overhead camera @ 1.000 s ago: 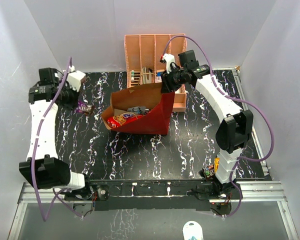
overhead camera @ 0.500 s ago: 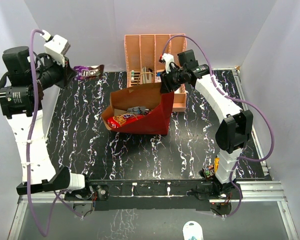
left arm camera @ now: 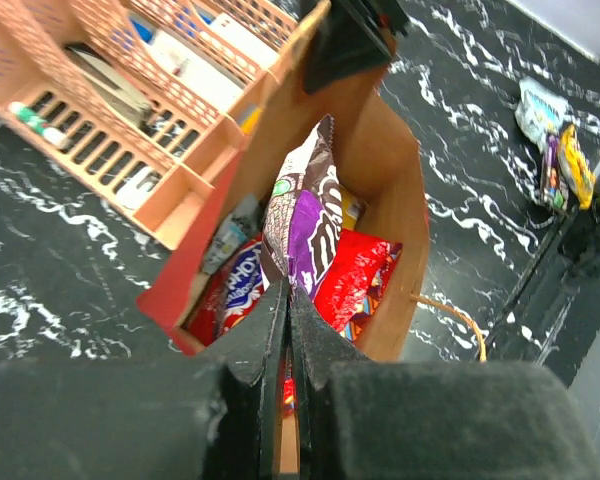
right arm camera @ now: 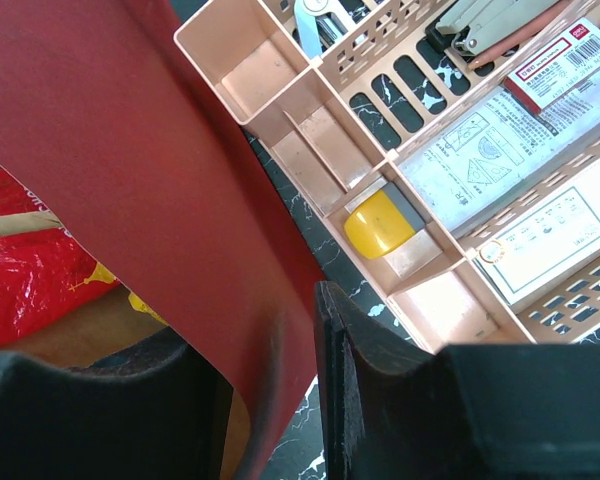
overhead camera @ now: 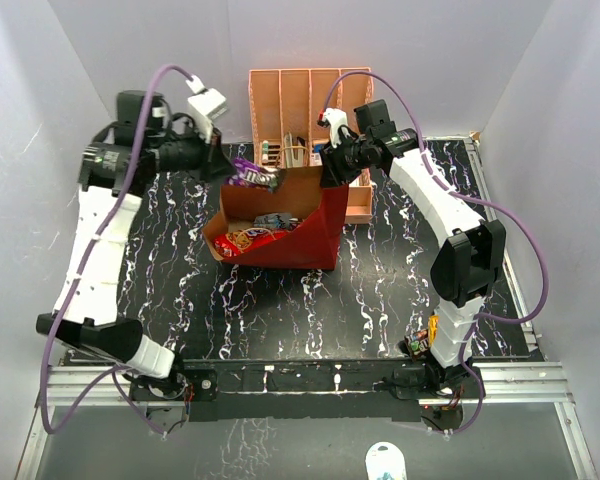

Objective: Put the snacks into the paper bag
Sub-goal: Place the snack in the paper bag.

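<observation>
The purple crinkly candy bar wrapper point(overhead camera: 252, 175) is pinched at its end by the fully closed left gripper point(overhead camera: 225, 168) and hung over the open mouth of the large dark-red paper bag point(overhead camera: 318, 235). The bag's far wall is clamped between the narrowed fingers of the right gripper point(overhead camera: 332, 172). A red chip bag point(overhead camera: 250, 240) is seen lying inside.

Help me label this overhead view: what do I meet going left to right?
Left gripper → candy bar it holds → right gripper, pinching the bag rim → packets near the front.
</observation>
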You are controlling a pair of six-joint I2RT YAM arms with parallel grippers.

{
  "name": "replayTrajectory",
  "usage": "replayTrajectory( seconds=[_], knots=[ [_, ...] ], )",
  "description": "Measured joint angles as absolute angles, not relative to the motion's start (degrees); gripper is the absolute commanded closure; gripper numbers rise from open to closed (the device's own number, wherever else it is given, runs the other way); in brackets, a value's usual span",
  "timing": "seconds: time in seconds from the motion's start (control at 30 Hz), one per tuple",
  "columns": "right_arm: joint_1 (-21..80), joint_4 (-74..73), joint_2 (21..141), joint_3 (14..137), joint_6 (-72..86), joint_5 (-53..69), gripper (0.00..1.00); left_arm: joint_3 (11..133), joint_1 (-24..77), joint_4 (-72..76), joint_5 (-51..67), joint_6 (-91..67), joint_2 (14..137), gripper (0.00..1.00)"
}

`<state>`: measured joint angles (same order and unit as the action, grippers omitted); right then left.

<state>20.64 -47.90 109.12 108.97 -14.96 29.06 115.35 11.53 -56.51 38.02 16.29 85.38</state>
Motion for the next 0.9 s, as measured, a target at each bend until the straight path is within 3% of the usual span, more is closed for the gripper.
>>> replayTrajectory(
  seconds=[0.5, 0.7, 0.9],
  knots=[
    [20.64, -47.90, 108.79, 108.95, -15.14, 28.42, 0.63, 100.51, 30.46, -46.06, 20.40, 20.10, 86.94, 0.99],
    [20.64, -47.90, 108.71, 108.86, -15.14, 28.38, 0.63, 95.13, 30.96, -40.56, 14.24, 19.16, 86.98, 0.65],
    [20.64, -47.88, 108.71, 108.86, -15.16, 28.38, 0.63, 93.60, 30.89, -38.72, 12.49, 18.50, 86.52, 0.45]
  ],
)
